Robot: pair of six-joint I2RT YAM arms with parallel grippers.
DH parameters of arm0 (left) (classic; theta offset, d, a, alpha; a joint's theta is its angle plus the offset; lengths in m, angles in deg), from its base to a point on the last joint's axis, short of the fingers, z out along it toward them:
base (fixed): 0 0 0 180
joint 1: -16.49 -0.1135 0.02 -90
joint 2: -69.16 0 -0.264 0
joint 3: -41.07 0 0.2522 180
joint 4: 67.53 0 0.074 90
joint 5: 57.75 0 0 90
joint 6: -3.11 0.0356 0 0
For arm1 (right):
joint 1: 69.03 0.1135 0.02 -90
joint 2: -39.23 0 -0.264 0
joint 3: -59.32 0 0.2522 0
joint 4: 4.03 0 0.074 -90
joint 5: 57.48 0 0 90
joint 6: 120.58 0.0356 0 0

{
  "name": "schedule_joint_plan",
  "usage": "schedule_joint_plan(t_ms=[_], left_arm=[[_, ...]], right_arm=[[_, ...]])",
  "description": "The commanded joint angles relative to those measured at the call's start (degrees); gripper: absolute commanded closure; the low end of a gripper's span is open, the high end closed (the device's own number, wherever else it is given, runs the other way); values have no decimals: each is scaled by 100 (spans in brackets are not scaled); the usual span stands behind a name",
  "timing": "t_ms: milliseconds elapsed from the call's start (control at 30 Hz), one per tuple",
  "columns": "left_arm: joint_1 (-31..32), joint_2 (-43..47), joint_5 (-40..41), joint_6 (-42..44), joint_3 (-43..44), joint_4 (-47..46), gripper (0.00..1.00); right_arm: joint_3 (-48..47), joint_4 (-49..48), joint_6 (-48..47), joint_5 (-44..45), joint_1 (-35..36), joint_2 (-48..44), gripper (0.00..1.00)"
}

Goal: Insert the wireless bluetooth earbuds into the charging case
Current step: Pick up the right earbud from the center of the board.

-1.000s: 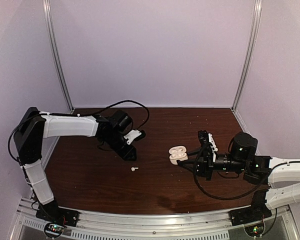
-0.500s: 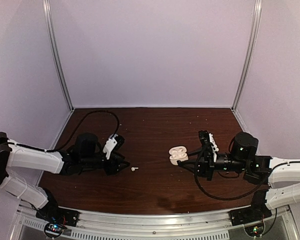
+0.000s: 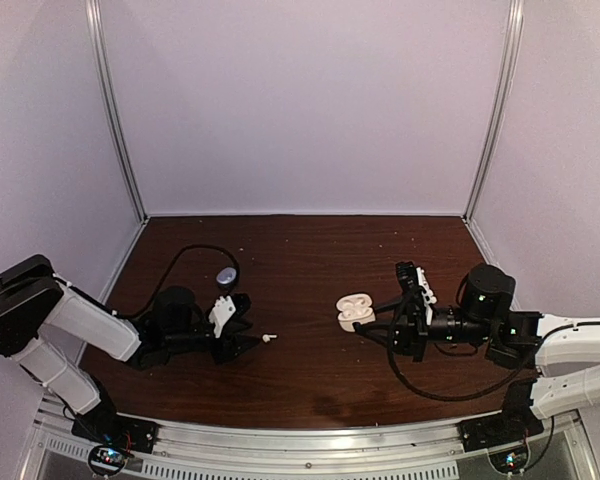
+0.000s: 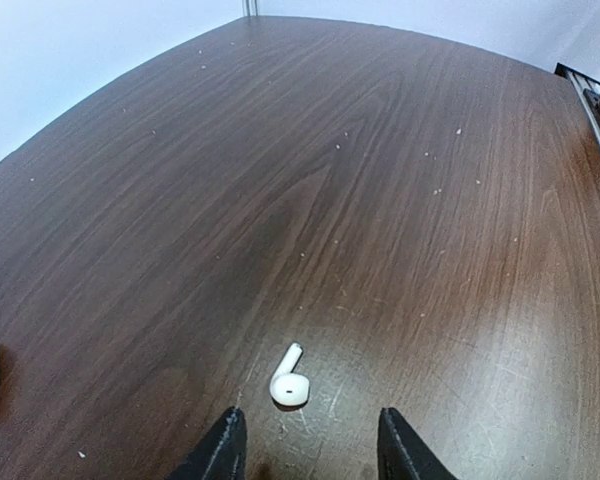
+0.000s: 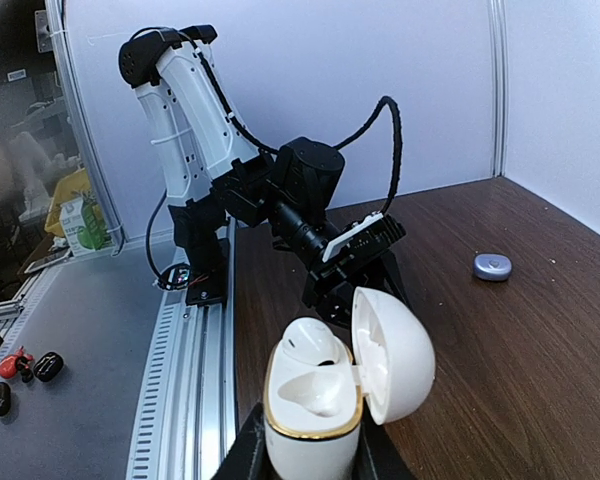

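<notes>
Top external view is showing, toward the near edge of the table [image 3: 310,385], the left gripper [image 3: 242,335] hovering half-spread, the right gripper [image 3: 380,320] clamping the charging case [image 3: 356,310] lid-open, seemingly steadying it for loading, and a white earbud [image 3: 268,339] lying just ahead of the left jaws for pinching.

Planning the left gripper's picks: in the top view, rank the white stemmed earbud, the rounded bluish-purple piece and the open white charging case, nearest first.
1. White stemmed earbud, right before the left gripper.
2. Rounded bluish-purple piece, farther back.
3. Open white charging case, in the right gripper.
</notes>
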Motion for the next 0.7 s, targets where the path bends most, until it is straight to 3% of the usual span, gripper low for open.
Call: schedule_joint_plan(t_ms=[0, 667], left_arm=[[-14, -485, -144, 408, 157, -546, 54], [-19, -1725, -184, 743, 801, -402, 55]], right_arm=[[-50, -80, 20, -79, -41, -8, 100], [-87, 63, -33, -87, -77, -34, 100]])
